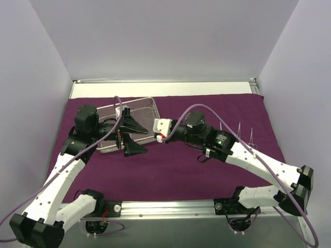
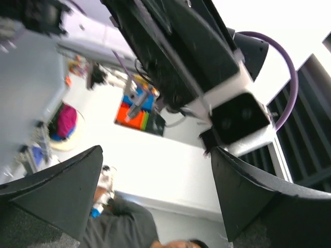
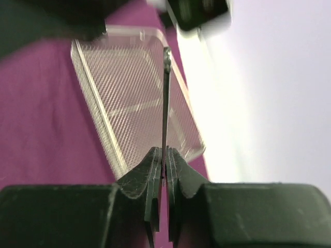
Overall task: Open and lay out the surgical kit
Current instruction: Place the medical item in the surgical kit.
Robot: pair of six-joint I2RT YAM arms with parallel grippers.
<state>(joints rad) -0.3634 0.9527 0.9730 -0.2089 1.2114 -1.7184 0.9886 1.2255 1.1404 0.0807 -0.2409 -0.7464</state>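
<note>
Surgical kit laid open on the table (image 1: 170, 89): its purple cloth (image 1: 170, 170) is spread flat and covers most of the top. The mesh tray (image 1: 111, 139) sits on the cloth's far left part, skewed to the table edges. Three silver tools (image 1: 239, 129) lie side by side on the cloth at the far right, well apart from the tray. The left claw (image 1: 148, 141) reaches across the tray's left and middle part with its two black fingers spread wide and nothing between them. Whether it touches the tray cannot be told. The left wrist view looks upward through those parted fingers (image 2: 57, 191) at the right arm's white wrist block (image 2: 238, 113), with the room blurred beyond. The right claw (image 1: 158, 135) points left, just beside the tray's near right corner and close to the left claw. In its wrist view the right claw (image 3: 164, 152) is pressed together on a thin silver tool (image 3: 165, 103). That tool stands straight out from the fingertips, seen edge-on, so its kind cannot be told. Behind it in that view lie the tray (image 3: 129, 103) and the cloth (image 3: 41, 129).
</note>
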